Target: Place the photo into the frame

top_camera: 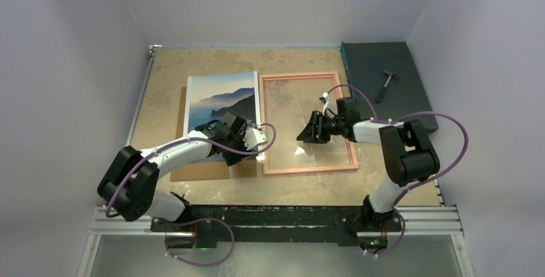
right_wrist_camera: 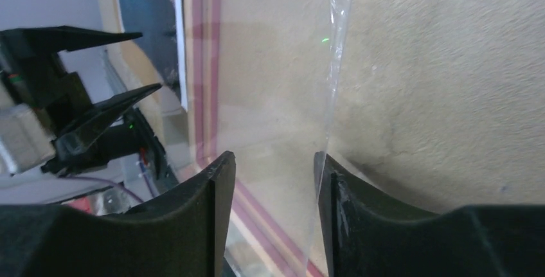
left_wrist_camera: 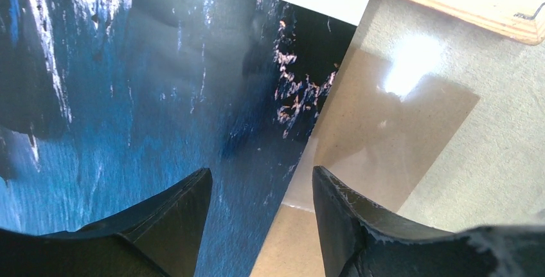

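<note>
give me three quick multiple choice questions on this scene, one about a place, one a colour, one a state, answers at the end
1. Where does the hammer lie?
A. on the dark mat at the far right
B. at the near left
C. at the far left

2. What colour are the rails of the frame?
A. green
B. pink
C. black

3. How does the photo lie?
A. rolled up
B. white back up
C. flat, picture side up, on the brown board

Answers:
1 A, the top view shows it on the mat, apart from the frame.
2 B, all four rails show pink.
3 C, sky and mountains face up, with brown board showing past its near edge.
</note>
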`<action>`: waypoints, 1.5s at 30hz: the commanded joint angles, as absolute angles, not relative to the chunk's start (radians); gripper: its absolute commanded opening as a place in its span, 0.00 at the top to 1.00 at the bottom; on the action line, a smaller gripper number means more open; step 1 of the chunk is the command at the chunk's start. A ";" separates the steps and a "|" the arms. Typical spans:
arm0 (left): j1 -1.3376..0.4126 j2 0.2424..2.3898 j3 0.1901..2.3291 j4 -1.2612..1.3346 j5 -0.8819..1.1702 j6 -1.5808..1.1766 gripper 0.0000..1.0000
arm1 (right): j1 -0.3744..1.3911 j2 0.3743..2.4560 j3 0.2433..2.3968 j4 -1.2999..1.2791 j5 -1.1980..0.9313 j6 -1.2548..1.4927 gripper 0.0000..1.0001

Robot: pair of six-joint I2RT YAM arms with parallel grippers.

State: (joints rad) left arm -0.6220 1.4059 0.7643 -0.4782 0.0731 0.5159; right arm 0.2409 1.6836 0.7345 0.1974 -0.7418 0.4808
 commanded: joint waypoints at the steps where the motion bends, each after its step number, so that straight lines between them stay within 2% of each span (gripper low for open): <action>1: -0.618 1.411 0.744 -0.451 0.090 0.512 0.43 | 0.228 1.628 0.696 0.308 -0.897 0.542 0.52; 6: -0.618 1.414 0.733 -0.444 0.097 0.508 0.44 | 0.223 1.599 0.639 0.449 -0.971 0.645 0.57; 9: -0.617 1.414 0.726 -0.437 0.104 0.505 0.44 | 0.222 1.605 0.600 0.560 -1.003 0.710 0.56; 18: -0.617 1.421 0.732 -0.430 0.122 0.497 0.45 | 0.225 1.660 0.584 0.655 -0.988 0.763 0.56; 21: -0.617 1.420 0.747 -0.440 0.129 0.490 0.45 | 0.226 1.659 0.622 0.585 -0.962 0.730 0.64; 28: -0.606 1.382 0.831 -0.519 0.191 0.439 0.41 | 0.227 1.538 0.694 0.341 -0.843 0.590 1.00; 38: -0.546 1.356 0.822 -0.566 0.236 0.455 0.38 | 0.226 1.259 0.745 0.012 -0.665 0.502 1.00; 45: -0.507 1.401 0.945 -0.636 0.278 0.423 0.36 | 0.212 1.147 0.916 -0.233 -0.450 0.448 1.00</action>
State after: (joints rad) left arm -0.5331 1.3876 0.8333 -0.5953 0.2222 0.4534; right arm 0.2230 1.2053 0.7818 -0.0711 -0.6010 0.5098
